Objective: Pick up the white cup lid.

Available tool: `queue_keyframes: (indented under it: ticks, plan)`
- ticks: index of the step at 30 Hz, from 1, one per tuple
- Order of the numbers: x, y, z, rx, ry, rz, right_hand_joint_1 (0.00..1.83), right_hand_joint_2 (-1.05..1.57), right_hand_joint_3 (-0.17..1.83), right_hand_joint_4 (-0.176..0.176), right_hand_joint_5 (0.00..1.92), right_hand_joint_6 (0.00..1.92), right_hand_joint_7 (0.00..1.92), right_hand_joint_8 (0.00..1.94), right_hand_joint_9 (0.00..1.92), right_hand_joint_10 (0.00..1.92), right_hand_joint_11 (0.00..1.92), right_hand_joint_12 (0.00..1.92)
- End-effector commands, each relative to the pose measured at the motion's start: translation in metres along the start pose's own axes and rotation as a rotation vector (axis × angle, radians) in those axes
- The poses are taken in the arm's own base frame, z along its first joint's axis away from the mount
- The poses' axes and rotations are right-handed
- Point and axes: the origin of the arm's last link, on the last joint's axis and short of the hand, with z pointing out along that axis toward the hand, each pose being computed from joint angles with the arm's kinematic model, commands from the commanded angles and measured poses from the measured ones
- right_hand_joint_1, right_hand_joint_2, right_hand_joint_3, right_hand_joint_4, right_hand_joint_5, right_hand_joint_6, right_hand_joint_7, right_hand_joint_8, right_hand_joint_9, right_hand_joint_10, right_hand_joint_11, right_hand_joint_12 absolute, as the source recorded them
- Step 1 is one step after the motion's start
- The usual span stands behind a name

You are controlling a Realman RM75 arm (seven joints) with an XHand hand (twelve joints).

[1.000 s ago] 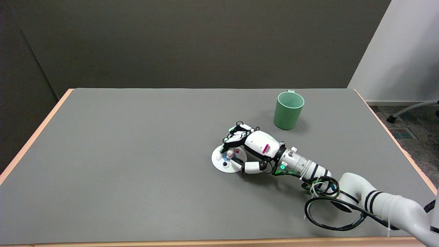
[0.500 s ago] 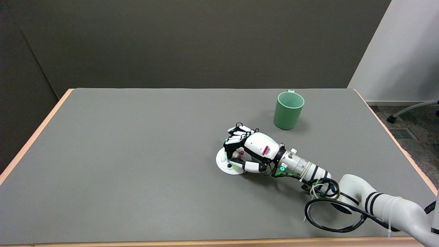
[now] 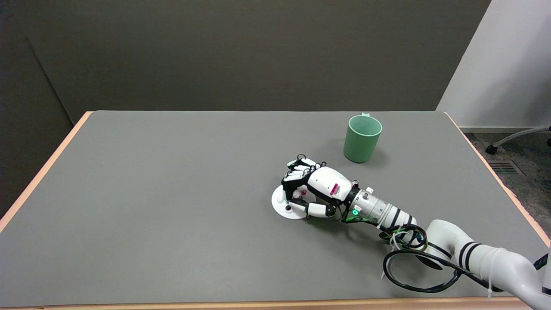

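The white cup lid (image 3: 280, 206) lies flat on the grey table (image 3: 172, 193), right of the middle. My right hand (image 3: 311, 187) sits over its right half, palm down. The fingers are curled in and the thumb closes from the near side, gripping the small knob on top of the lid. Part of the knob and part of the lid's top are hidden by the fingers. The lid's left rim shows and still touches the table.
A green cup (image 3: 362, 138) stands upright behind and to the right of the hand, about a hand's length away. A black cable loop (image 3: 413, 275) hangs off the forearm near the table's front edge. Wooden table edges run along left, right and front.
The fingers have closed partway over the lid's top, hiding some of its coloured marks. The lid has slid slightly right. Over the last half second almost nothing moved.
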Motion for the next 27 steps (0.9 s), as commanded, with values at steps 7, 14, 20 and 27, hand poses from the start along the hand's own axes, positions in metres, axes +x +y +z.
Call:
queue_keyframes:
  ticks: [7,14,20,27]
  plan:
    - [0.004,0.010,-0.006,-0.035,-0.011,-0.016,1.12,1.22,0.13,0.019,0.70,1.35,0.68,1.52,0.37,0.84,0.00,1.03]
    - [0.007,0.005,-0.005,-0.013,0.001,-0.011,1.12,1.22,0.11,0.018,0.69,1.35,0.69,1.51,0.39,0.86,0.00,1.08]
    - [0.015,0.000,-0.002,0.016,0.006,-0.011,1.12,1.23,0.11,0.022,0.69,1.36,0.69,1.51,0.39,0.87,0.00,1.09]
    - [0.021,-0.012,0.005,0.096,-0.025,-0.051,1.12,1.22,0.10,0.018,0.69,1.36,0.70,1.49,0.43,0.87,0.00,1.17]
